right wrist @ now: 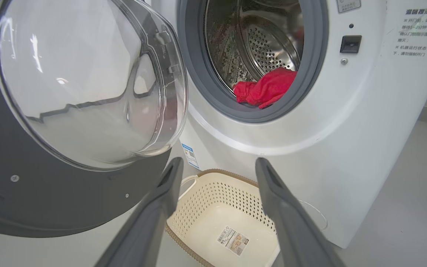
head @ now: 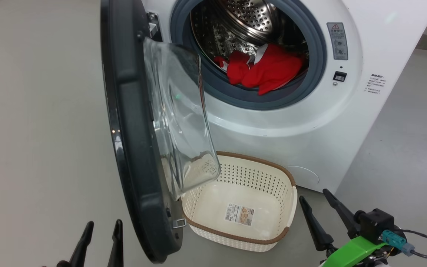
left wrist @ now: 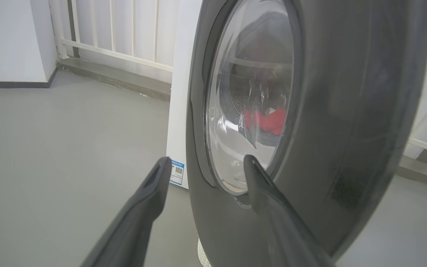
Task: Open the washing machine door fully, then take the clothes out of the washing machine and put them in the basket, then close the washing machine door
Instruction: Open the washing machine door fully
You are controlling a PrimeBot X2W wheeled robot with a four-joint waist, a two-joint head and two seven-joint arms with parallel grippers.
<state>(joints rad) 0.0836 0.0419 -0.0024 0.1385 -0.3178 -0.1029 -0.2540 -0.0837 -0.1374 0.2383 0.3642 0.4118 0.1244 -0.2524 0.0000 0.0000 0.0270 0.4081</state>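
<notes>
Two grippers nearest us: left gripper [head: 103, 223], by the outer face of the washing machine door [head: 135, 148], and right gripper [head: 313, 195], near the basket [head: 250, 178], both spread wide and empty. Next, the basket, empty, under the door's glass bowl [head: 176, 122]. Farthest, red clothes [head: 269, 70] at the lip of the drum [head: 250, 15]. We judge the half-swung door may block our reach, or deflect dropped clothes past the basket.

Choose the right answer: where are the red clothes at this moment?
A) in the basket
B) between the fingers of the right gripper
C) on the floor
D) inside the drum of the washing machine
D: the clothes lie inside the drum of the washing machine, and the basket has no fabric in it.
</notes>
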